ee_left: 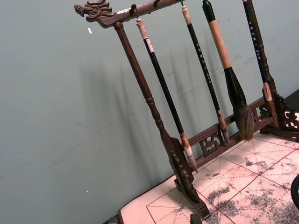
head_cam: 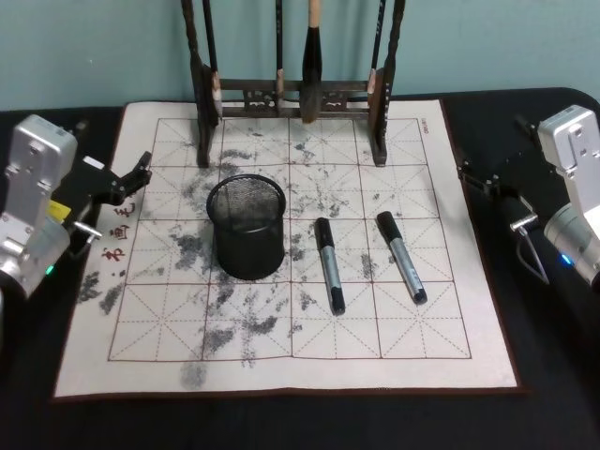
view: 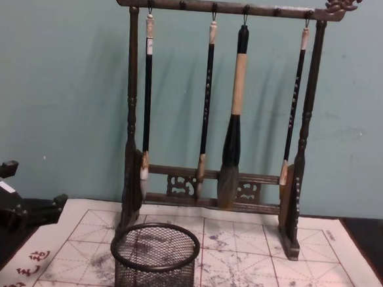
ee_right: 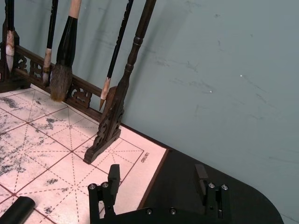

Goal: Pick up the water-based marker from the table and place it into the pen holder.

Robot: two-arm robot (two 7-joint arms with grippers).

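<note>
You have both grippers empty with fingers spread, left gripper (head_cam: 131, 176) at the mat's (head_cam: 441, 337) left edge, right gripper (ee_right: 157, 169) beyond its right edge, while the left marker (head_cam: 329, 265) and right marker (head_cam: 401, 257) lie mid-mat, right of the upright pen holder (head_cam: 247, 239).

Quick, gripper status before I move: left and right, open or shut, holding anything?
Left gripper: open, empty, at the left edge of the mat.
Right gripper: open, empty, off the mat's right edge.
</note>
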